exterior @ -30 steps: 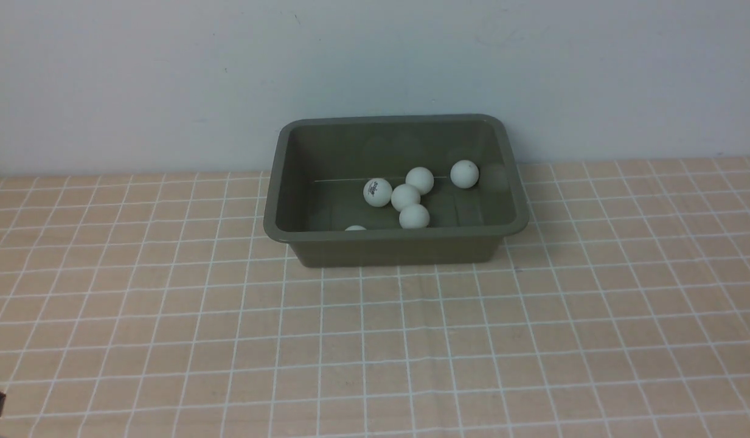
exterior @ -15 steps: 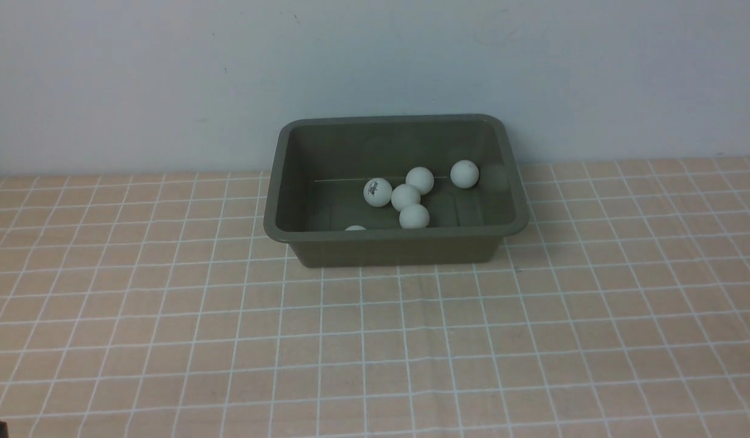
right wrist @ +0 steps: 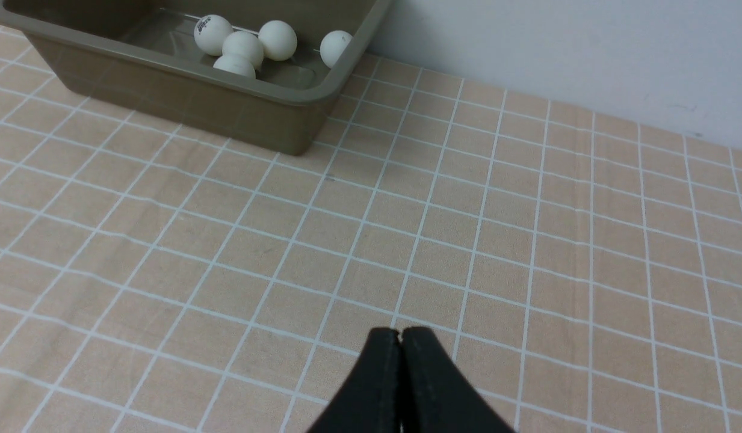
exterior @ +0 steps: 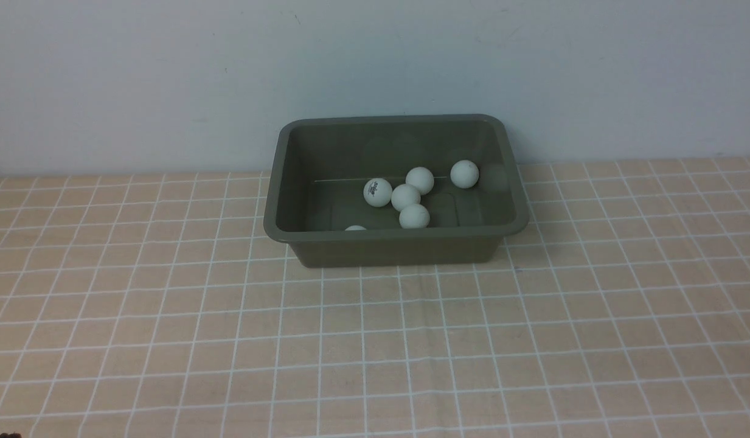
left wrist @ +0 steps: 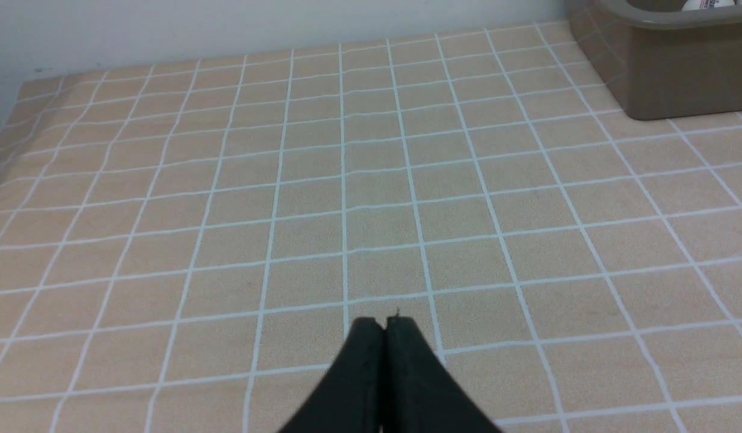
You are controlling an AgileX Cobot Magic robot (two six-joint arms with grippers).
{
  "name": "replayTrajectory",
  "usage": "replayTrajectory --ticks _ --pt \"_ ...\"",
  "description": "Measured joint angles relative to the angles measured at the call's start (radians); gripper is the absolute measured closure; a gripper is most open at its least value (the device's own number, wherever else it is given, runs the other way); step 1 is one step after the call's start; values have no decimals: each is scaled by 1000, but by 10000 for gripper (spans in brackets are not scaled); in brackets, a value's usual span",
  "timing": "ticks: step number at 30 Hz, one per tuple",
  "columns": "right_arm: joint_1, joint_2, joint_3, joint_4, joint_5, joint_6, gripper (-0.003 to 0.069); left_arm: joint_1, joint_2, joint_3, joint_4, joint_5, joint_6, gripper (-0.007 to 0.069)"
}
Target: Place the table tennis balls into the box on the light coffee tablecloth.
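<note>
The olive-green box (exterior: pixel 387 249) stands on the light coffee tablecloth (exterior: pixel 375 353) close to the back wall. Several white table tennis balls (exterior: pixel 406 197) lie inside it, one with dark lettering (exterior: pixel 378 192) and one half hidden behind the near wall (exterior: pixel 355 228). No ball shows on the cloth. My left gripper (left wrist: pixel 383 323) is shut and empty, low over bare cloth, with the box (left wrist: pixel 665 78) far off to one side. My right gripper (right wrist: pixel 401 332) is also shut and empty, well back from the box (right wrist: pixel 184 90) and its balls (right wrist: pixel 243 46).
A pale wall (exterior: pixel 168 79) rises just behind the box. The cloth drops away at its left edge (left wrist: pixel 0 162). Only a dark sliver (exterior: pixel 10 435) of the left arm shows in the front view's bottom left corner.
The dark tip of the left gripper has sunk almost out of the front view's bottom left corner. The box and balls have not moved.
</note>
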Motion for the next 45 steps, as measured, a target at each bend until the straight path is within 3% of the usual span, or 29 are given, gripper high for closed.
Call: replayTrajectory --ticks 12,18,23,30,45 --pt "-11 -6 0 -6 2 -10 677 0 0 0 0 0 0 693" --pt "-176 -70 15 -24 -30 -25 677 0 0 0 0 1 0 693" --pt "-248 -185 141 -46 -238 -25 677 0 0 0 0 1 0 693" --pt "-251 -299 381 -45 -399 17 677 0 0 0 0 2 0 693" --pt "-251 -318 529 -41 -424 111 677 0 0 0 0 2 0 693"
